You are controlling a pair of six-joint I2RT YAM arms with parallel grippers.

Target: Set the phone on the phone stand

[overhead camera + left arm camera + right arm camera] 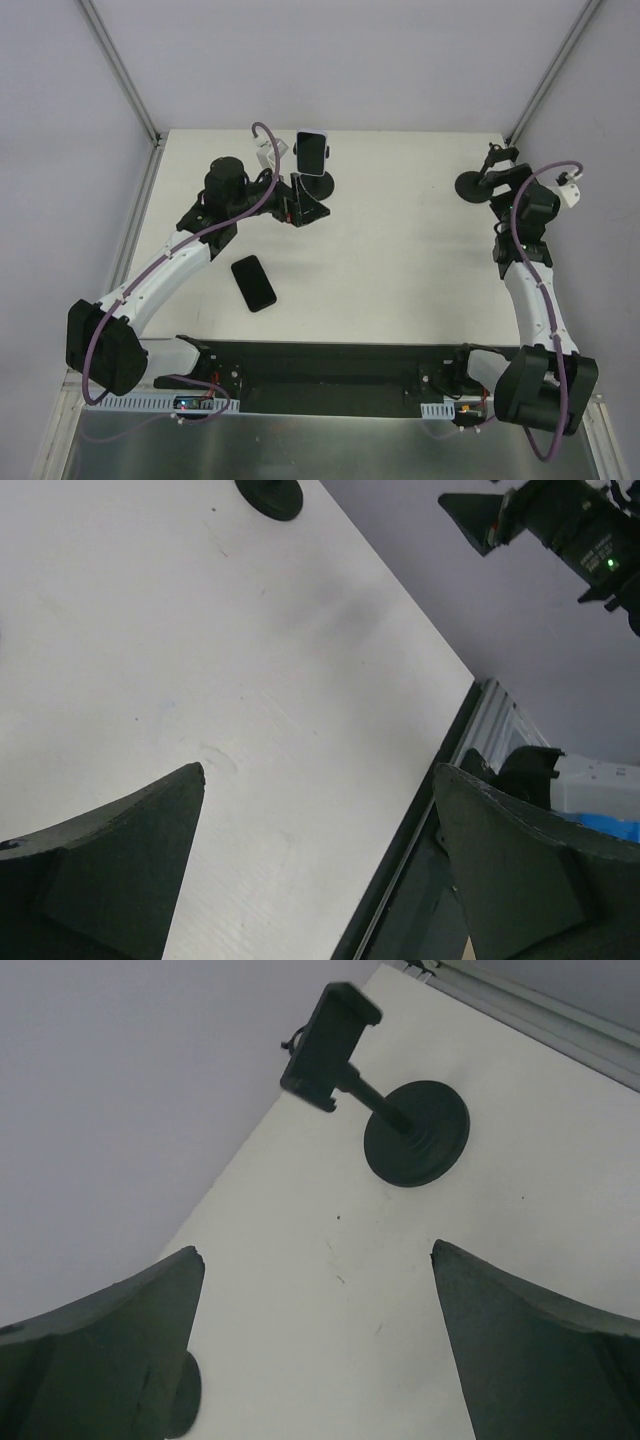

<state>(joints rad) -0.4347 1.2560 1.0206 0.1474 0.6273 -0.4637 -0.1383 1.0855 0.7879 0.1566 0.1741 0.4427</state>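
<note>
The black phone (253, 283) is shown lying flat on the table (400, 270) at 7 o'clock of the phone stand (318, 185) (which is occupied by a white-edged phone (312, 152)), with the left gripper (319, 770) and right gripper (317, 1250) spread wide, nothing grasped.

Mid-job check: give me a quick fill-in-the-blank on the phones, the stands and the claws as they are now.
The black phone lies flat on the ____, in neither claw.
The left stand, by the left claw, carries a ____.
The right stand, by the right claw, is ____.
Both claws stand ____.
Missing: table; phone; empty; open.
</note>
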